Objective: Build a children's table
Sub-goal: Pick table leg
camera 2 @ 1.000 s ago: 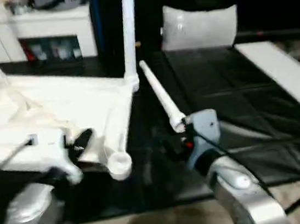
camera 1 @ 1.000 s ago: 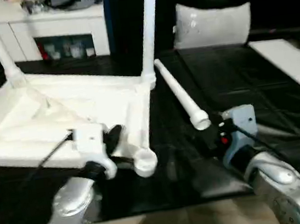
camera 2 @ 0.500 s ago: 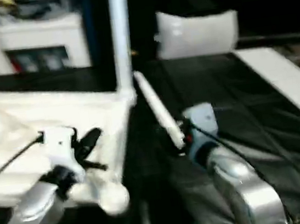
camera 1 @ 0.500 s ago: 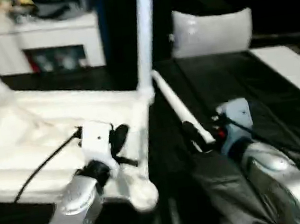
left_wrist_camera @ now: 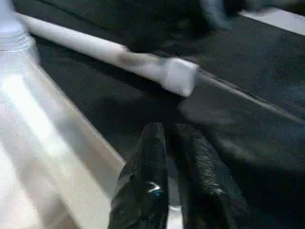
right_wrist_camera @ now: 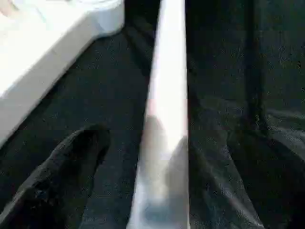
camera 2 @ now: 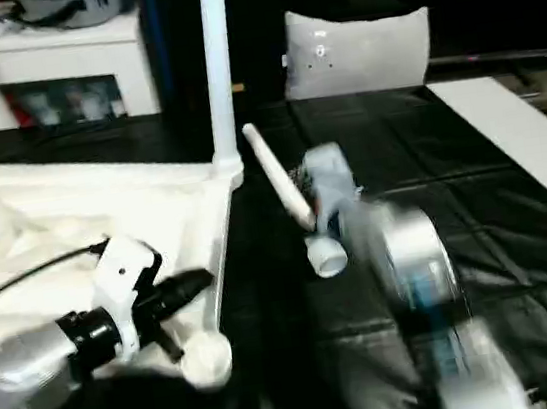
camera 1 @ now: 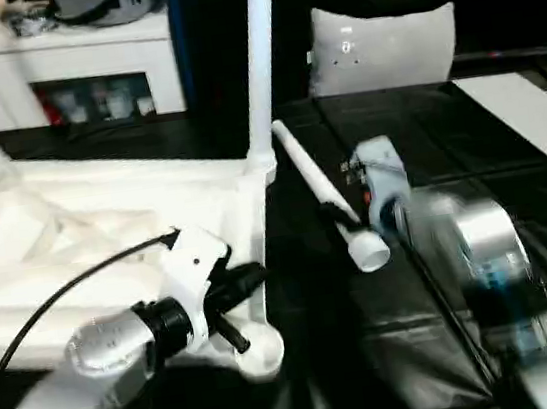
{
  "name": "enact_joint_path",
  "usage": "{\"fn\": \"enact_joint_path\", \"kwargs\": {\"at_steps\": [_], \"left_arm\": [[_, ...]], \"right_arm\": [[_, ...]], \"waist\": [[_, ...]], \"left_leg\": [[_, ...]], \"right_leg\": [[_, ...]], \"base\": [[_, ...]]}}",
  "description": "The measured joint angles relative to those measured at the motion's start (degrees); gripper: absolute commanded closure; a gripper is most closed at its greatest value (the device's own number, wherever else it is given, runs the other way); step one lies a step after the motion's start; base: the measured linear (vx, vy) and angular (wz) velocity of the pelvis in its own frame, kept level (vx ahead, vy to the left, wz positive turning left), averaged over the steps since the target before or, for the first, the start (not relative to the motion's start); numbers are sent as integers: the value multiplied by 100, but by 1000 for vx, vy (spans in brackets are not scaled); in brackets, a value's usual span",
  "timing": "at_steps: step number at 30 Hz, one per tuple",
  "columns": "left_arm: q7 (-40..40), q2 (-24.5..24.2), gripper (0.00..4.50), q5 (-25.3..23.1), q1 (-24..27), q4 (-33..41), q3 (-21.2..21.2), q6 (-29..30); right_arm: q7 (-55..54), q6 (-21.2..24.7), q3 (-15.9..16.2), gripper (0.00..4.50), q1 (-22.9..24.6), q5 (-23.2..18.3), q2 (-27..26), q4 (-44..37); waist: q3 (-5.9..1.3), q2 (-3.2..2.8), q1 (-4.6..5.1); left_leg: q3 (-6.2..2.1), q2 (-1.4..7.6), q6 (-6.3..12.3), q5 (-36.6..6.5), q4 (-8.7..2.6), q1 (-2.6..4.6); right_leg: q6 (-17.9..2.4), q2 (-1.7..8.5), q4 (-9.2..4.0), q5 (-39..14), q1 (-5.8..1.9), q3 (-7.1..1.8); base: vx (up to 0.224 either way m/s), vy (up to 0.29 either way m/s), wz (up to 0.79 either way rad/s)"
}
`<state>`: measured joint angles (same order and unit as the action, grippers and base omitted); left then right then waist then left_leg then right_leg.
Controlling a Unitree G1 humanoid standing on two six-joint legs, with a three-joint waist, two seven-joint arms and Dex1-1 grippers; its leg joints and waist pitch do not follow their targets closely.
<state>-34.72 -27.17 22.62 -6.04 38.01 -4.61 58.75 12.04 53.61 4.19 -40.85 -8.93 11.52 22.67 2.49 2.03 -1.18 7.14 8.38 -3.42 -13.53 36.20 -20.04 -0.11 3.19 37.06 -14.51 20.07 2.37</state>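
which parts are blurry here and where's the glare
Left eye view: the right forearm is smeared by motion, the pillow stays crisp. Right wrist view: the loose leg is soft and washed out. Left wrist view: the table top glares near white.

This looks like a room in a home, or a mock-up of one, used as a robot work area. A white cabinet (camera 1: pixel 85 78) with glass doors stands at the back, small items behind the glass and a dark bag on top, and a grey-white pillow (camera 1: pixel 381 44) leans beside it. The work surface is covered with a black sheet (camera 1: pixel 468 149), creased and folded, more makeshift than a proper bench.
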Motion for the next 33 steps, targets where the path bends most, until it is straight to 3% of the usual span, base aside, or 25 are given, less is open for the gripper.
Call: {"fn": "enact_joint_path", "kwargs": {"at_steps": [4, 7, 13, 25, 33], "left_arm": [[-186, -271, 328, 285, -114, 138, 109, 449], [-202, -280, 309, 486, -239, 216, 168, 699], [-274, -520, 264, 665, -335, 346, 210, 1012], [-247, -608, 164, 906, -517, 348, 206, 1232], [-205, -610, 102, 996, -529, 348, 197, 1249]], "right_arm": [[162, -506, -93, 18, -670, 52, -50, 1616], [305, -747, -141, 36, -973, 60, -89, 2347], [600, -889, -65, 85, -1417, 210, -131, 3407], [947, -1044, -25, 189, -1947, 434, -128, 4433], [1083, -1078, -36, 250, -2067, 504, -126, 4686]], "waist": [[30, -24, -61], [30, -18, -83], [31, -19, -95], [31, -19, -91], [31, -21, -95]], "left_leg": [[64, 51, -16, 63, -28, -12], [112, 75, -18, 105, -42, -54], [128, 85, -14, 108, -40, -85], [144, 95, -9, 111, -40, -107], [151, 101, -9, 111, -40, -107]], "right_leg": [[-43, -5, 13, 30, 44, 10], [-51, -5, 15, 47, 94, 11], [-52, -5, 9, 48, 116, 14], [-56, -4, 10, 51, 143, 15], [-56, -4, 10, 51, 143, 16]], "base": [[-14, -9, 0], [0, 0, 0], [0, 0, 0], [0, 0, 0], [0, 0, 0]]}}
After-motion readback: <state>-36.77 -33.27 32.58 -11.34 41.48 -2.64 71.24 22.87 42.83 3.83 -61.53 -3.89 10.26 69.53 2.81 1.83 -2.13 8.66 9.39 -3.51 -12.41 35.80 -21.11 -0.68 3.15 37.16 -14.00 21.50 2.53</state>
